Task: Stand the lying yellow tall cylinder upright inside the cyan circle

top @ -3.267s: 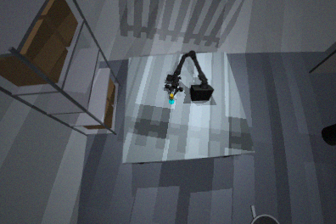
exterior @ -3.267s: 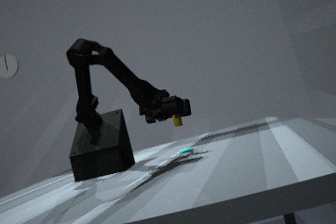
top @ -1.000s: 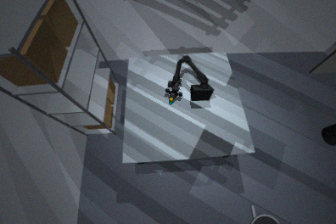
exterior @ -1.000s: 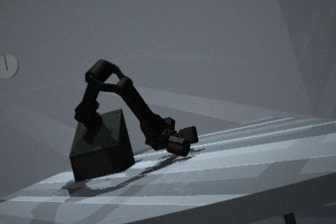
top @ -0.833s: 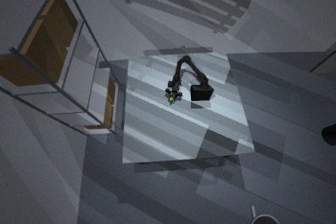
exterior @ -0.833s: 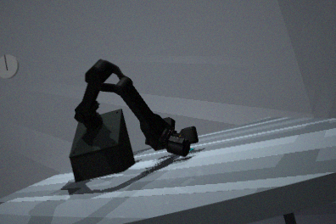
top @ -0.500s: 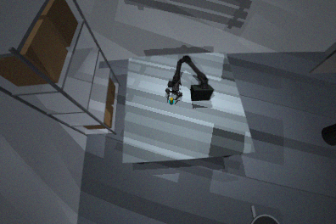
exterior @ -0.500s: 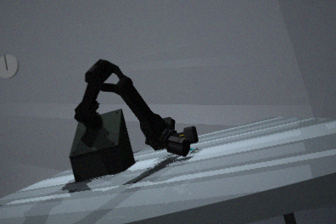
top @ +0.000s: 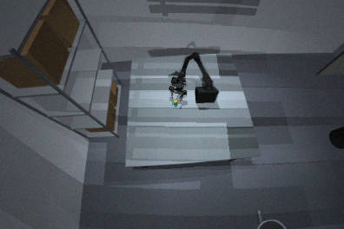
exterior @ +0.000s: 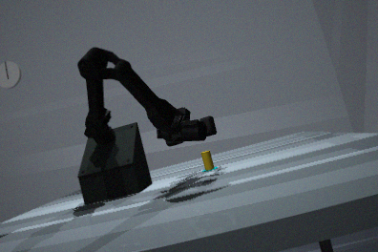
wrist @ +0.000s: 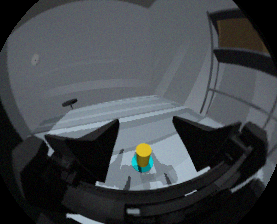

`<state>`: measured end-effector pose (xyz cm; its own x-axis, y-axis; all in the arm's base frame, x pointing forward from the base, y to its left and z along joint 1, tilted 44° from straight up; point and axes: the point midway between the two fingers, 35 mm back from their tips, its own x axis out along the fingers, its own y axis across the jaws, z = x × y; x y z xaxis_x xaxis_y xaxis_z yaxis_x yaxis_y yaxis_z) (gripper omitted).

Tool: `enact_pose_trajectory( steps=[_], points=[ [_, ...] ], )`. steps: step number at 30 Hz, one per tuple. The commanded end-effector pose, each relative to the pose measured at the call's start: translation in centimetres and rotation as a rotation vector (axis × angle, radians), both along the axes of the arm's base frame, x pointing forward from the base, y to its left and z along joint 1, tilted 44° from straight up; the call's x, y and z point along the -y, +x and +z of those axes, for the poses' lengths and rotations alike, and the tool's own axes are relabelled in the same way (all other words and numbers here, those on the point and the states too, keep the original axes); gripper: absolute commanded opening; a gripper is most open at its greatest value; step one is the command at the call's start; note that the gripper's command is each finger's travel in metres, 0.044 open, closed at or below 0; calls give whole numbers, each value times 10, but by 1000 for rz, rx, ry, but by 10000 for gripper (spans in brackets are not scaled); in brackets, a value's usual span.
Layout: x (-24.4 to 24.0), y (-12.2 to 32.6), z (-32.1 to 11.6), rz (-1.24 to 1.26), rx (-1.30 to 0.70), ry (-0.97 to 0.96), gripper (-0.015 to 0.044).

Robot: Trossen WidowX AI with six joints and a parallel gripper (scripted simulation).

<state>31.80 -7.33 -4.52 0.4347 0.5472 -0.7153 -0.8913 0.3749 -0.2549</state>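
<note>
The yellow tall cylinder stands upright on the table. The cyan circle shows around its foot. Part of the circle is hidden behind the cylinder, so exact centring is hard to tell. My gripper is open and empty. Its fingers stand wide apart in the wrist view, with the cylinder seen between and beyond them. In the exterior view the gripper hangs above the cylinder, with a visible gap and no contact.
The arm's black base box stands on the pale table. A shelf rack with brown boxes stands beyond the table's left side in the top view.
</note>
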Motion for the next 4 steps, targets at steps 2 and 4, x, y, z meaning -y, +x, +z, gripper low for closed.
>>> enact_pose_trajectory(
  steps=[2,4],
  points=[
    [-7,-1,-3,-15,-71,-15,400],
    [-16,-1,-16,-36,-244,-94,400]
  ],
)
